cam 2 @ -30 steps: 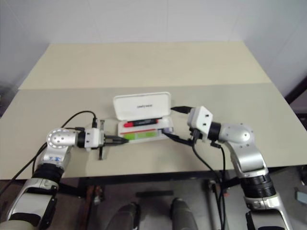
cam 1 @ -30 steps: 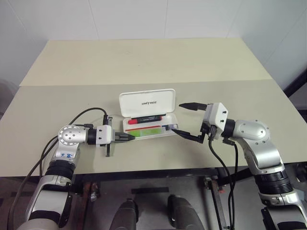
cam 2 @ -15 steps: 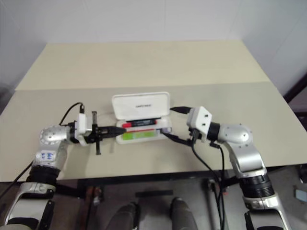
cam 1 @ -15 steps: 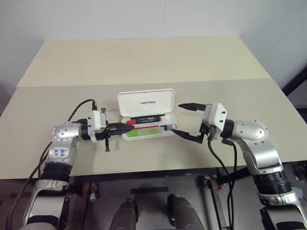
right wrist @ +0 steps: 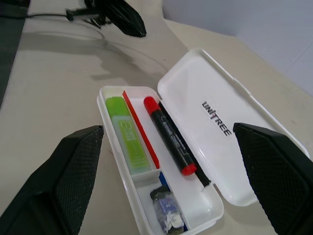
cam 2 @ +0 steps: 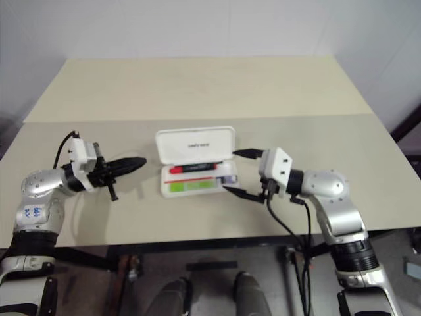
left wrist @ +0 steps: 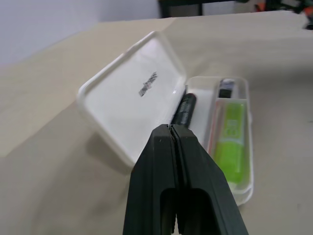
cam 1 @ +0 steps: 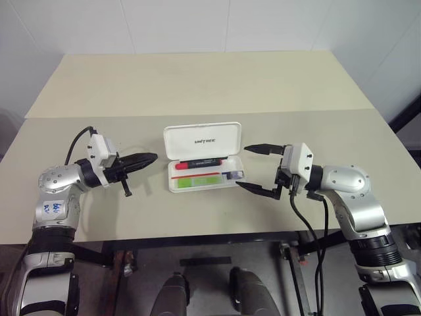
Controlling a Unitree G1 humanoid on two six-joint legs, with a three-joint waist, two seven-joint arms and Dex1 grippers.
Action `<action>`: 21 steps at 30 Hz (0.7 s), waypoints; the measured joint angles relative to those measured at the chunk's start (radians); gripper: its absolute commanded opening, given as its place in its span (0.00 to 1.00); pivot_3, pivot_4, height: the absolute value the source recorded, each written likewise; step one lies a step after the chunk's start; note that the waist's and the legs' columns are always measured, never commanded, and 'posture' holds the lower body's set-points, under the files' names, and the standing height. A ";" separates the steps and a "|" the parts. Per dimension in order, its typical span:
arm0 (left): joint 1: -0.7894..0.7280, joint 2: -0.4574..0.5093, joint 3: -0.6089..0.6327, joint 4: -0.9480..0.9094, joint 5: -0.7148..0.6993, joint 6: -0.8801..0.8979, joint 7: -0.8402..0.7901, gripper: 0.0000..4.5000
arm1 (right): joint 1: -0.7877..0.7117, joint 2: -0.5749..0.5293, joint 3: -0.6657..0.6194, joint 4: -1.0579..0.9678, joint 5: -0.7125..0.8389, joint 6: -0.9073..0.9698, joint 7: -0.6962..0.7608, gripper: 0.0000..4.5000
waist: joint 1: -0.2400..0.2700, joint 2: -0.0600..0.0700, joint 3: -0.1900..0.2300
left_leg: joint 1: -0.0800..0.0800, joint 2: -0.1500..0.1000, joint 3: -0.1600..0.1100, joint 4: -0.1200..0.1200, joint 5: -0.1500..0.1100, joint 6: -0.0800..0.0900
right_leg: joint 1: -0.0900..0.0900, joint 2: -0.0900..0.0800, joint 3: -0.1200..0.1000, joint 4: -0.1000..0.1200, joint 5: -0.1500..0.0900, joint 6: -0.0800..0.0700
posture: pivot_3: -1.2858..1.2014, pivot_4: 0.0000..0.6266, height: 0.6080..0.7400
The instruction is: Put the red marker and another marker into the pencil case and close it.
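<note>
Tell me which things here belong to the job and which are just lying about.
Job:
- case, lid open
- red marker, in the case
- green highlighter, in the case
- left gripper, shut
- right gripper, open beside the case

Lying about:
- small dark block in the case's end compartment
- table

Pencil case (right wrist: 215, 117): white, dark "UNITREE" letters on lid, red stripe and bit of blue inside. Red marker (right wrist: 168, 134): black body, red cap, red end. Highlighter (right wrist: 128, 134): light green, bright lime cap. Table (cam 1: 197, 79): pale beige. Gripper fingers (right wrist: 73, 171): black.
</note>
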State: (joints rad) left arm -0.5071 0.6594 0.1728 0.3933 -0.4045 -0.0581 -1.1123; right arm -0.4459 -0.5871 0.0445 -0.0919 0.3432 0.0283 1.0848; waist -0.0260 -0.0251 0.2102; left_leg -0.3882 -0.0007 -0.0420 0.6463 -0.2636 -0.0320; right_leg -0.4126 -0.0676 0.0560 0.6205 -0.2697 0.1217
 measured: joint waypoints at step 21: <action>-0.286 -0.201 -0.065 0.426 0.198 -0.100 0.278 0.01 | 0.026 -0.046 -0.019 -0.084 0.042 0.063 0.007 1.00 | 0.001 -0.001 0.000 | -0.002 -0.001 0.000 0.000 -0.001 -0.001 | -0.001 0.000 0.000 -0.002 0.001 0.002 | 0.52 0.24 1.00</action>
State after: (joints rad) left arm -0.7936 0.4580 0.1082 0.8198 -0.2061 -0.1577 -0.8344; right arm -0.4204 -0.6329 0.0251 -0.1755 0.3854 0.0912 1.0916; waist -0.0248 -0.0259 0.2105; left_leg -0.3899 -0.0015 -0.0417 0.6462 -0.2642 -0.0326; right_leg -0.4131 -0.0676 0.0555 0.6185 -0.2692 0.1233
